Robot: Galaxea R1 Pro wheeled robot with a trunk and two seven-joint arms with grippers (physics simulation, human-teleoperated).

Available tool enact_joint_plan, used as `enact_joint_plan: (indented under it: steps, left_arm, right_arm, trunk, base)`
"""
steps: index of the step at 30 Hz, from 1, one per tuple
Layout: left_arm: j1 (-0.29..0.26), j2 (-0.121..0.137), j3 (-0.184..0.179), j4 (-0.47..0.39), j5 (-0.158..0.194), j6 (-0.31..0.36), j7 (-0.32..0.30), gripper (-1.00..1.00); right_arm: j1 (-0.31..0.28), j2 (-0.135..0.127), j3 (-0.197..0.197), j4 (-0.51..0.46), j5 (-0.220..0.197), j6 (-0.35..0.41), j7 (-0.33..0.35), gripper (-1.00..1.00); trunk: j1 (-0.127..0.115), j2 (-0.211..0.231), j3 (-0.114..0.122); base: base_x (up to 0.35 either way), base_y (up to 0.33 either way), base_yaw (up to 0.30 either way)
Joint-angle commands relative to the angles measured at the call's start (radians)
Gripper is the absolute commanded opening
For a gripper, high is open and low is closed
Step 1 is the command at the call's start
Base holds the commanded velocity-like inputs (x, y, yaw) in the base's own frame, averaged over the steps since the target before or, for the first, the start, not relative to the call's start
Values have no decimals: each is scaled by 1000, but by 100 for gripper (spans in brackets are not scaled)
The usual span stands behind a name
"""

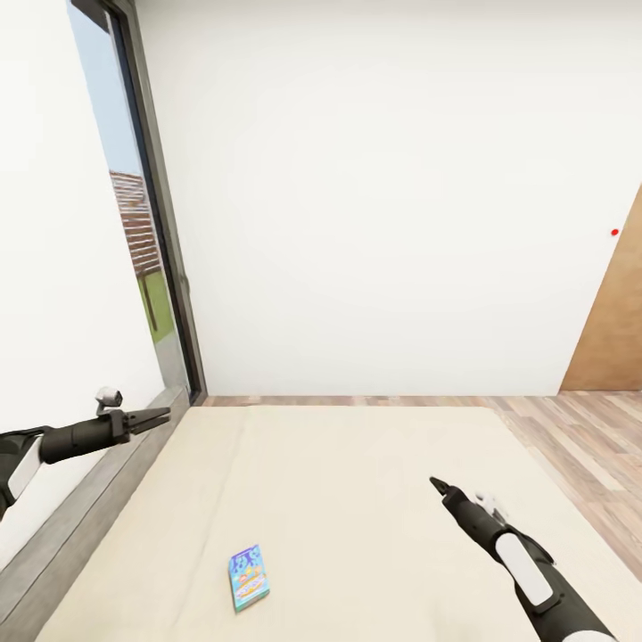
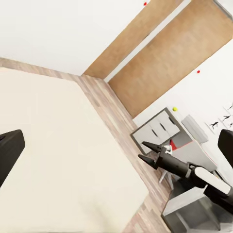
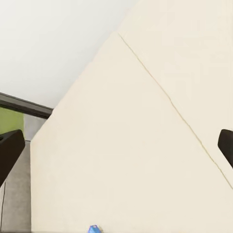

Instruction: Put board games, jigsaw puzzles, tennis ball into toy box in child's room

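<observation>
Beige bed [image 1: 357, 499] ahead, grey frame along its left side, tall window [image 1: 134, 223] above that. One board game [image 1: 249, 577], a small flat blue box with a bright lid, lying flat on the mattress near the front, between the two arms, untouched. Left gripper [image 1: 156, 416] over the bed's left edge, fingers wide apart, empty. Right gripper [image 1: 437, 484] above the mattress, right of the box, fingers wide apart, empty. In the left wrist view: right gripper [image 2: 147, 151], tennis ball [image 2: 174, 108] on the far bench [image 2: 162, 124].
</observation>
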Motion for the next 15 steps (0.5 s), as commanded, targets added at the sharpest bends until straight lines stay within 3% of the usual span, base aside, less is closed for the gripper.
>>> enact_joint_plan:
  steps: [1, 5, 6, 9, 10, 11, 13, 14, 15]
  left_arm:
    - [0, -1, 0, 0, 1, 11, 12, 100]
    - [0, -21, -8, 0, 0, 13, 115, 100]
    - [0, -39, -15, 0, 0, 16, 174, 100]
    - [0, -72, -25, 0, 0, 19, 280, 100]
    - [-1, -98, -29, 0, -1, 20, 361, 100]
    - [-1, -112, -31, 0, -1, 21, 403, 100]
    - [-3, -167, -35, 0, -1, 23, 578, 100]
    - [-4, -182, -36, 0, -1, 22, 623, 100]
    - [-6, -210, -37, 0, -1, 22, 715, 100]
  right_arm:
    - [0, 2, 6, -15, 0, 8, -12, 100]
    - [-6, 9, 58, -119, 45, 18, -141, 100]
    - [-8, 10, 77, -171, 68, 34, -216, 100]
    - [-10, 11, 101, -253, 97, 83, -336, 100]
    - [-10, 13, 113, -299, 110, 124, -414, 100]
    - [-11, 14, 117, -317, 114, 145, -449, 100]
    - [-11, 26, 132, -363, 125, 209, -555, 100]
    - [-11, 31, 135, -370, 127, 219, -573, 100]
    - [-12, 40, 140, -383, 129, 235, -599, 100]
  trunk:
    - [0, -1, 0]
    - [0, -1, 0]
    - [0, -1, 0]
    - [0, -1, 0]
    - [0, -1, 0]
    - [0, -1, 0]
    - [0, -1, 0]
    - [0, -1, 0]
    - [0, -1, 0]
  base:
    - [0, 24, 0]
    - [0, 12, 0]
    - [0, 5, 0]
    - [0, 3, 0]
    - [0, 2, 0]
    - [0, 1, 0]
    - [0, 0, 0]
    - [0, 0, 0]
    - [0, 0, 0]
